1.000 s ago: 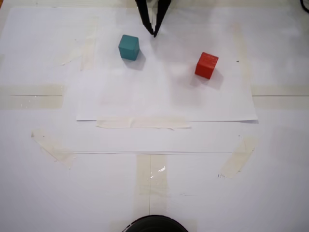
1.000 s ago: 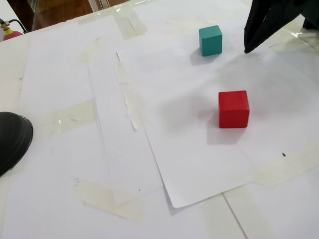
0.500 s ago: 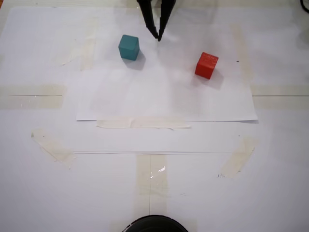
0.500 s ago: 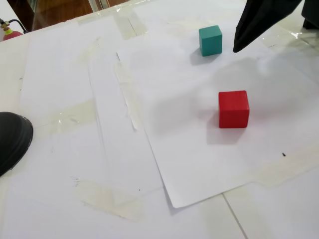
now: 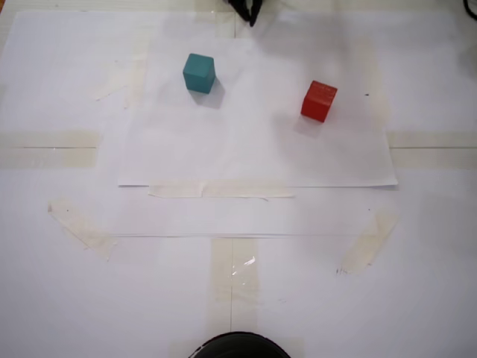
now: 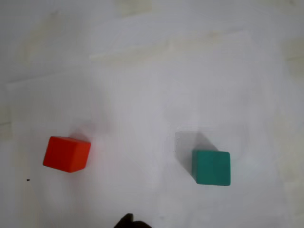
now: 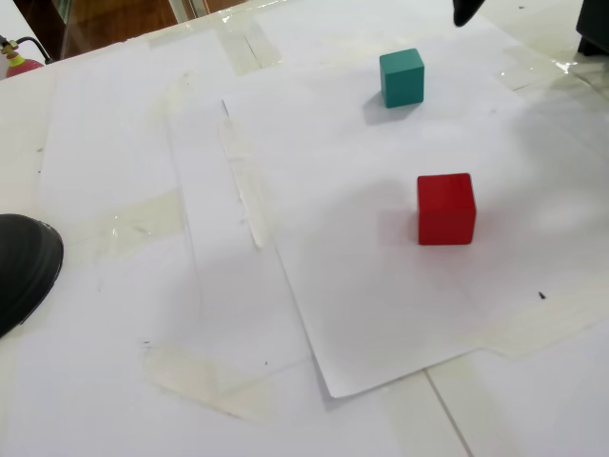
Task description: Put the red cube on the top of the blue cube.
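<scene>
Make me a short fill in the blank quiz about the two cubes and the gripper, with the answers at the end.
1. The red cube rests on a sheet of white ____.
2. In the wrist view, the blue cube lies to the ____ of the red cube.
3. The two cubes are ____ each other, not touching.
4. The gripper holds ____ cube.

Answers: paper; right; apart from; neither

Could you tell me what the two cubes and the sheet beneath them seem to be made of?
The red cube and the blue cube look like painted wood or solid plastic: flat matte faces, crisp edges, no gloss. The sheet appears to be plain white paper, thin, with one corner lifting slightly.
</scene>
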`<move>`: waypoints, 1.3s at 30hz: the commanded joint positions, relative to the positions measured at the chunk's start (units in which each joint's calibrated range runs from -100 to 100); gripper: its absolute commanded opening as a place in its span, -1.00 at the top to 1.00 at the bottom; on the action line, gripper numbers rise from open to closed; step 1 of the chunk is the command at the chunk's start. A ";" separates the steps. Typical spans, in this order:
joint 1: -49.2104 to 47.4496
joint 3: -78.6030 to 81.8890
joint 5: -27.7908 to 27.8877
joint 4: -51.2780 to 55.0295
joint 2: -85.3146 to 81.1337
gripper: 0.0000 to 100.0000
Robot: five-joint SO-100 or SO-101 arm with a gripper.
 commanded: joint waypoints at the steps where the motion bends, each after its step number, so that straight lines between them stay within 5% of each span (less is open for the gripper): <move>1: -2.55 -16.15 -4.10 6.62 8.76 1.00; 20: -17.47 -34.67 -9.87 2.55 34.60 0.99; 31: -17.92 -54.37 -10.84 11.03 48.25 0.99; 39: -19.06 -50.38 -12.70 7.68 48.68 0.72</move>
